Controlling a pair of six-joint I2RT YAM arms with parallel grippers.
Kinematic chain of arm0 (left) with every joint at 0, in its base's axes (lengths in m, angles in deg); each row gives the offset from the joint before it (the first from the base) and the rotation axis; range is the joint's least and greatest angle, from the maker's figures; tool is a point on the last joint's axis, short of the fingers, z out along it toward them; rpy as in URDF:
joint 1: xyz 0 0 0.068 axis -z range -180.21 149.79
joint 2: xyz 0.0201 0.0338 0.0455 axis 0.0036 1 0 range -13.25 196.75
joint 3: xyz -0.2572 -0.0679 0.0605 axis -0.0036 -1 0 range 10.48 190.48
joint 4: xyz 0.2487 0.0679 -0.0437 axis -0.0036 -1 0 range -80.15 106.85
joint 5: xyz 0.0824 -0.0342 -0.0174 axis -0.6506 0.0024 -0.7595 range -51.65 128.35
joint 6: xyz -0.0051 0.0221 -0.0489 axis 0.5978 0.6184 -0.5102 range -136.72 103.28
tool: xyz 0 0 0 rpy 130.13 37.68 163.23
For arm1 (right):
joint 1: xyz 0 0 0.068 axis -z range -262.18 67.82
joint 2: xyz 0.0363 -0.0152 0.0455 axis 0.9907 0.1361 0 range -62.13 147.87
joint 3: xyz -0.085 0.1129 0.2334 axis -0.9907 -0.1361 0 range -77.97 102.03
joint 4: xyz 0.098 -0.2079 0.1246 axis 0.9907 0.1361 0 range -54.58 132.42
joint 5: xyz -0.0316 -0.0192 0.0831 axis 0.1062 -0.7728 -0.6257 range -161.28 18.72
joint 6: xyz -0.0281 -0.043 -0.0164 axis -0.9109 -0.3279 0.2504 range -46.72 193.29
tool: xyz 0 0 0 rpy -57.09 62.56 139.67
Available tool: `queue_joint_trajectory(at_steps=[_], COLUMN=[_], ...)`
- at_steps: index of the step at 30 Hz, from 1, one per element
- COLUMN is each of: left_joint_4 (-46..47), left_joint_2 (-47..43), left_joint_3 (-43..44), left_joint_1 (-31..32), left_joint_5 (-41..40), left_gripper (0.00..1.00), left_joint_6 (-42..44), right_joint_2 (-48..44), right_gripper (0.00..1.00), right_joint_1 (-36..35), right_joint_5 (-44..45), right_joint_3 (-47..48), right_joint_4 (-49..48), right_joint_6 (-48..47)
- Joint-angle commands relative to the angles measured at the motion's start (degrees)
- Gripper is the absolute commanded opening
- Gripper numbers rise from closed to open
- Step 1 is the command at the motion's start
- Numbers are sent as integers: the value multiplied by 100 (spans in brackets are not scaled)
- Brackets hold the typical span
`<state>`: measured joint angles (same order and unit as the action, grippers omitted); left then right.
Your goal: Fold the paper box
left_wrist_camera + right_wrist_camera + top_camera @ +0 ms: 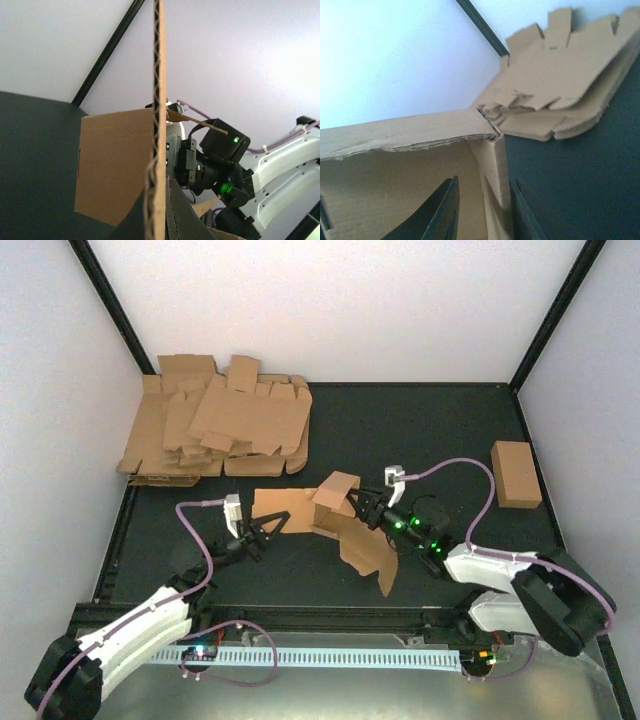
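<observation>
Paper box (295, 510): found at the middle of the table (420, 430), between the two grippers. It is only partly raised. A flat panel is laid toward the left, walls are stood up toward the right, and a loose flap is trailed toward the near edge.

Inside the box: an open corner is formed by the upright walls (395, 135). One finger (437, 217) of the right gripper is seen within it, the other outside the wall.

Left gripper (270, 528): clenched on the left edge of the box's flat panel. In its wrist view the corrugated edge is seen running straight up the middle, with a brown panel (112, 165) beyond.

Right gripper (358, 505): released, with jaws parted astride an upright wall and a gap seen beside the inner finger.

Heap of blanks (215, 425): stacked flat at the far left corner, well apart from the box.

Closed carton (516, 474): laid near the right edge, flaps shut — its contents cannot be told.
</observation>
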<state>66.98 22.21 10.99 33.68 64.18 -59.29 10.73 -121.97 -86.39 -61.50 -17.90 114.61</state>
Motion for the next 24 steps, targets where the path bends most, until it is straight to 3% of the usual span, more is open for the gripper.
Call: queue_joint_trajectory(at_steps=[1,9,14,24], left_joint_4=[365,731,849,1596], left_joint_2=[-197,-515,-617,-186], left_joint_3=[-641,-451,-347,-174], left_joint_1=[36,39,36,46], left_joint_5=[132,514,676,1031], left_gripper=[1,2,2,2], left_joint_6=[-296,-583,-613,-961], right_joint_2=[-512,-985,-1125,-843], right_gripper=[30,37,36,46], right_joint_1=[-35,-33,-28,-24], right_joint_5=[-71,-127,-219,-664], right_joint_3=[55,128,131,214], right_joint_4=[-201,338,519,23], right_joint_6=[-75,-298,-332,-185])
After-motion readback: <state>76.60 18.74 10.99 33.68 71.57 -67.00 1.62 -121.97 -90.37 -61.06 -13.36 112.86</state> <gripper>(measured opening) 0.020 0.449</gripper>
